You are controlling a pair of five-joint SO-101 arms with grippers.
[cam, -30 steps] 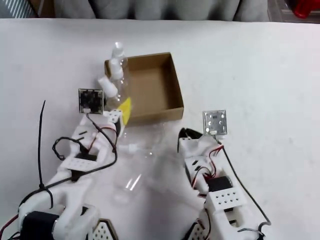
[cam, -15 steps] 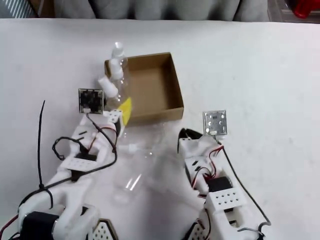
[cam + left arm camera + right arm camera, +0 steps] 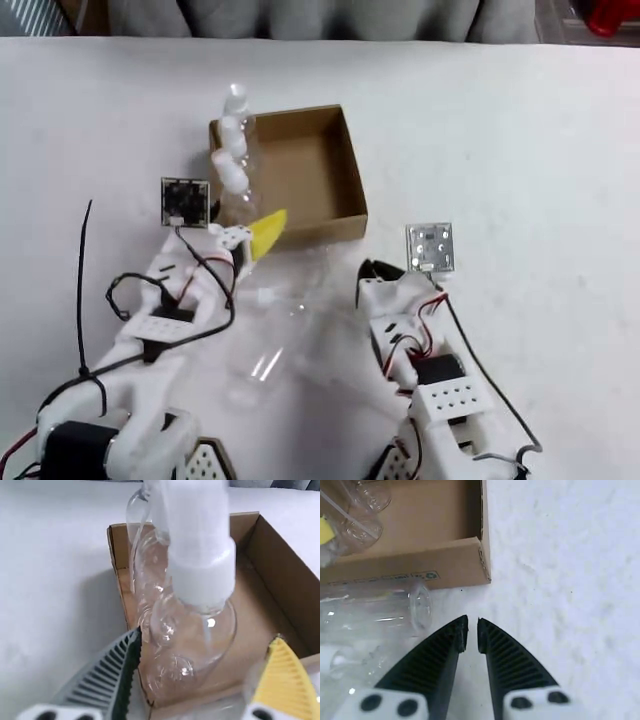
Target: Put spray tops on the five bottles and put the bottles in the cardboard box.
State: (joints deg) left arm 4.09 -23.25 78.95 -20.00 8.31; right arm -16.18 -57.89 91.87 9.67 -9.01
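The cardboard box [image 3: 320,200] lies open on the table in the high view. Three clear bottles with white spray tops [image 3: 232,135] stand along its left wall. My left gripper [image 3: 248,228] is open just in front of the nearest one. In the left wrist view that bottle [image 3: 200,625] stands inside the box [image 3: 260,585], between the grey finger [image 3: 122,665] and the yellow finger [image 3: 280,675], with neither touching it. My right gripper [image 3: 471,630] is shut and empty, low over the table by the box's near corner [image 3: 482,562]. A clear bottle [image 3: 375,612] lies beside it.
Clear bottles [image 3: 275,300] lie on the table between the two arms, one with a white top, another [image 3: 260,365] nearer the front edge. Open white table stretches to the right of and behind the box.
My left gripper has opened, its yellow finger swinging out to the right. The nearest bottle has shifted from leaning to more upright at the box's left wall. The right arm kept still.
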